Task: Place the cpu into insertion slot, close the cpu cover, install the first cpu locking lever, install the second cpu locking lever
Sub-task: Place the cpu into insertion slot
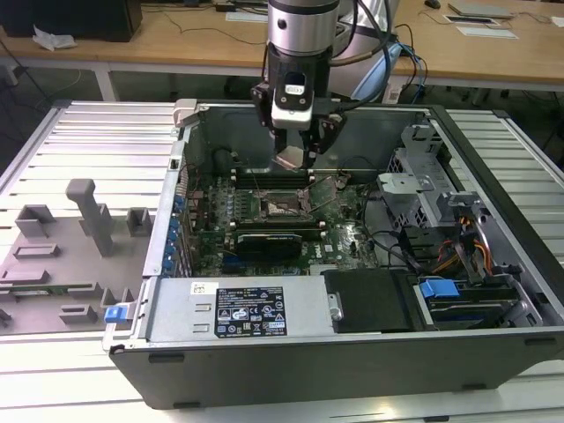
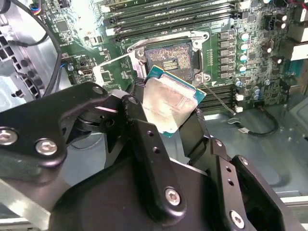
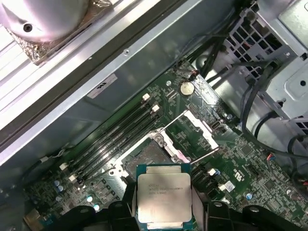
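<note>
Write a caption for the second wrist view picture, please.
The gripper holds the cpu, tilted, near the empty insertion slot.

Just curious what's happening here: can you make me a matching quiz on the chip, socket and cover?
Things:
1. small flat square silver-topped cpu
2. square black-framed insertion slot
3. thin square steel-frame cpu cover

States:
A. swung open beside the socket
B. open and empty
C. held between the fingers of the black gripper, above the board

Pairs: 1-C, 2-B, 3-A.
</note>
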`<state>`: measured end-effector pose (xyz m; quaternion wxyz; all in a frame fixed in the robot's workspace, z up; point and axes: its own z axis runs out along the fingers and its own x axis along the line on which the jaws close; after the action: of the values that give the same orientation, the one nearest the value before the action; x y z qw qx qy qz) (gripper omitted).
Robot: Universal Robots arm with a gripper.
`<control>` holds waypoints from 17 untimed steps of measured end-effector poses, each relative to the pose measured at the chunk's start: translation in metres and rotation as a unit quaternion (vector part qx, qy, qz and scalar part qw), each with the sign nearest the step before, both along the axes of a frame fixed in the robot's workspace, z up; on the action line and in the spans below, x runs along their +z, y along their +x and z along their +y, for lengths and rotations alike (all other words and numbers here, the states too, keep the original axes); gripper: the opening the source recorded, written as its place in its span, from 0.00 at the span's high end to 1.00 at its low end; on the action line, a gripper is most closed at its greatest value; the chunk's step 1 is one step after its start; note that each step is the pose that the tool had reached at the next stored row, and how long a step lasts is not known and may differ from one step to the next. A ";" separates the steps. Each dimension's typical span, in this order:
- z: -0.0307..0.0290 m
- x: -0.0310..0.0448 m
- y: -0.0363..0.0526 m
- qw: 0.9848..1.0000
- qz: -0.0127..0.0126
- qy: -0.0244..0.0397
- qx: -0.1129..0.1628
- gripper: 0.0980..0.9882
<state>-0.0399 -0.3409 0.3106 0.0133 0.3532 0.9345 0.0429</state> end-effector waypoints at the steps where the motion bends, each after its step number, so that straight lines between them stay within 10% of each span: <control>1: 0.0000 0.0000 0.0000 1.000 0.000 0.000 -0.010 0.50; 13: 0.0002 -0.0034 -0.0003 0.996 0.000 0.000 -0.086 0.50; 17: 0.0002 -0.0062 -0.0003 0.990 0.000 0.000 -0.143 0.50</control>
<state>-0.0402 -0.3407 0.3044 0.0195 0.4830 0.8744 0.0406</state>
